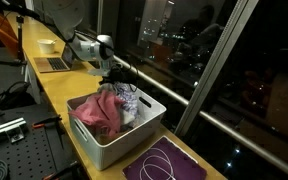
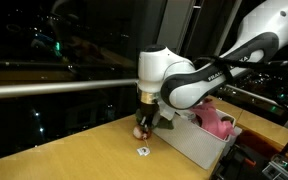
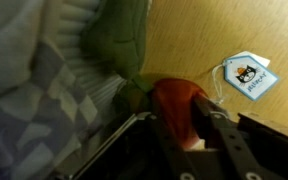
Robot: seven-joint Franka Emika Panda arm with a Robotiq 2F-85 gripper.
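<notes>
Wrist view: gripper [image 3: 189, 128] fingers [image 3: 222, 125] pinch red cloth [image 3: 176, 100].

We see a dim room at night. The window [image 1: 214, 50] is black with tiny city lights. Light from above makes the bench [image 2: 74, 155] glow yellow, with a soft shadow near its window edge. In the wrist view the gripper [image 3: 191, 112] is dark and blurry.

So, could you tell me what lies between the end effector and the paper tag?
Bare tabletop and a thin white string separate end effector and tag, in the wrist view.
</notes>
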